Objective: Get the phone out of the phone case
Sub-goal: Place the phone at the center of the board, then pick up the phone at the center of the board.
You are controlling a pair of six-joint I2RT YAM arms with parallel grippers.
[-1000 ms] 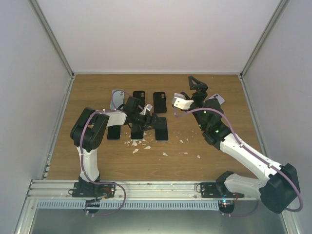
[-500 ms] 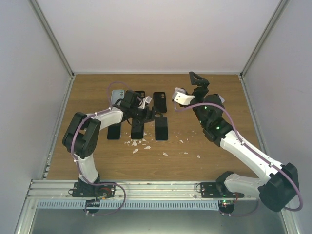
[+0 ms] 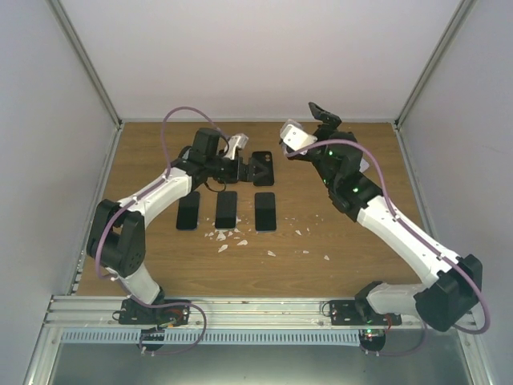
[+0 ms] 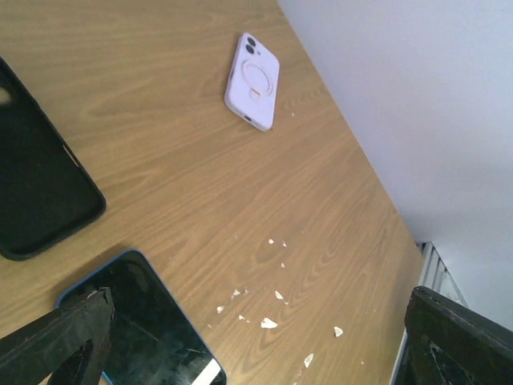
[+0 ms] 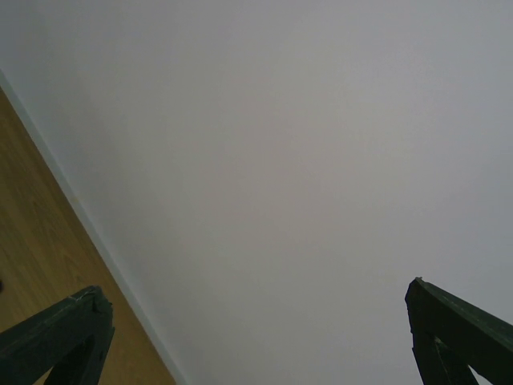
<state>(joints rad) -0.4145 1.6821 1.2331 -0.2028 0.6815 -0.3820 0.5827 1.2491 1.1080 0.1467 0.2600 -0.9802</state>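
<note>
A lavender phone case point(image 4: 252, 80) with a ring on its back lies back up on the wooden table, far from both grippers; whether a phone sits inside cannot be told. My left gripper point(image 3: 255, 167) hovers open and empty over an empty black case point(image 4: 40, 184) at the back middle of the table. Its fingers point(image 4: 56, 345) frame bare wood and the corner of a bare phone point(image 4: 152, 321) with a blue edge. My right gripper point(image 3: 323, 116) is raised at the back right, open and empty, and its wrist view shows only wall between the fingers point(image 5: 56, 337).
Three dark phones lie screen up in a row point(image 3: 226, 208) in the middle of the table. White crumbs point(image 3: 228, 237) are scattered in front of them. The enclosure's walls stand close at the back and sides.
My left arm swung from the row of phones toward the back while its jaws widened. My right arm lifted and turned toward the back wall.
</note>
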